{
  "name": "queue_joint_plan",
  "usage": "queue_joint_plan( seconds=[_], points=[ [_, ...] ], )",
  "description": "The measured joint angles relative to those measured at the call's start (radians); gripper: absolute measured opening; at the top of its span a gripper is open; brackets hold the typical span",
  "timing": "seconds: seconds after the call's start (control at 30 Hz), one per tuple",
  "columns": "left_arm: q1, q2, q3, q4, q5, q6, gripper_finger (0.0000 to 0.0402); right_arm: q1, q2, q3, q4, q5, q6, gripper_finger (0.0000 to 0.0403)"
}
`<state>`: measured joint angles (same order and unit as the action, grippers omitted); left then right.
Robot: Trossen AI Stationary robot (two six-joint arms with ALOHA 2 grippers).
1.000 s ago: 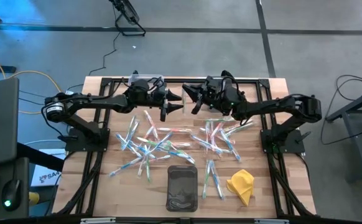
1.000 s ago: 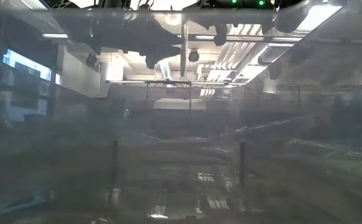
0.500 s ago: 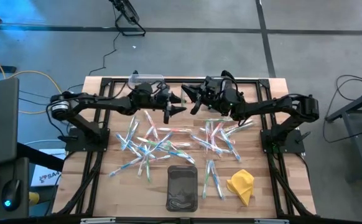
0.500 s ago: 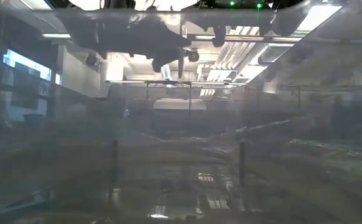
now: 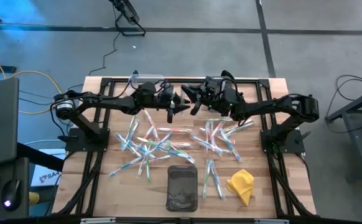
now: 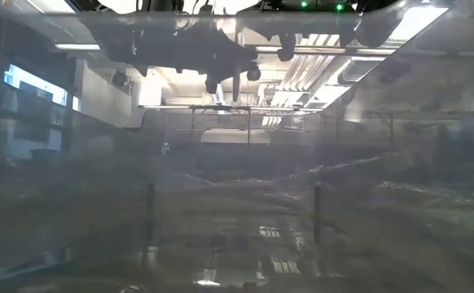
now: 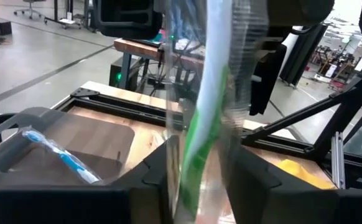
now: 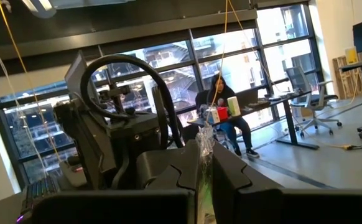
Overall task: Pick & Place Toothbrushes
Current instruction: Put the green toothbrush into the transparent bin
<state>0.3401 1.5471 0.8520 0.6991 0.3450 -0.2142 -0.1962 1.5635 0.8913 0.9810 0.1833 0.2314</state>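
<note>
Many white toothbrushes with green, blue or pink accents lie scattered across the wooden table: one spread on the left, another on the right, a few beside the dark bin. My left gripper hovers over the table's far middle, closing on a green-accented toothbrush in clear wrap. My right gripper hangs close beside it, shut on that same wrapped toothbrush. The dark bin is empty. My left gripper has the wrapped green toothbrush between its two fingers, not yet pinched. The toothbrush is lifted clear of the table and sticks out beyond the fingertips. My right gripper pinches the same clear-wrapped toothbrush with a green streak between its fingers.
A yellow cloth lies right of the dark bin near the table's near edge. A clear bin sits at the far edge behind the left arm. Black frame rails run along the table's sides. A person sits at a desk far off in the room.
My left gripper has moved toward the table's right, closer to my right gripper, and is closing on the wrapped toothbrush. My right arm has stayed where it was.
</note>
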Motion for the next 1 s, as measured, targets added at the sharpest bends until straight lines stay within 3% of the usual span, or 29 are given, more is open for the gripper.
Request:
queue_joint_plan(
  seconds=[0.53,0.73,1.0],
  points=[
    [0.000,-0.001,0.000,-0.020,0.007,0.000,0.0015,0.000,0.000,0.000,-0.003,0.000,-0.026,0.0009],
    [0.000,-0.001,0.000,-0.019,0.007,0.000,0.0010,0.000,0.000,0.000,-0.002,-0.002,-0.026,0.0012],
    [0.000,-0.002,0.000,-0.022,0.005,0.000,0.0008,0.000,0.001,0.000,0.004,-0.004,-0.005,0.0058]
  ],
)
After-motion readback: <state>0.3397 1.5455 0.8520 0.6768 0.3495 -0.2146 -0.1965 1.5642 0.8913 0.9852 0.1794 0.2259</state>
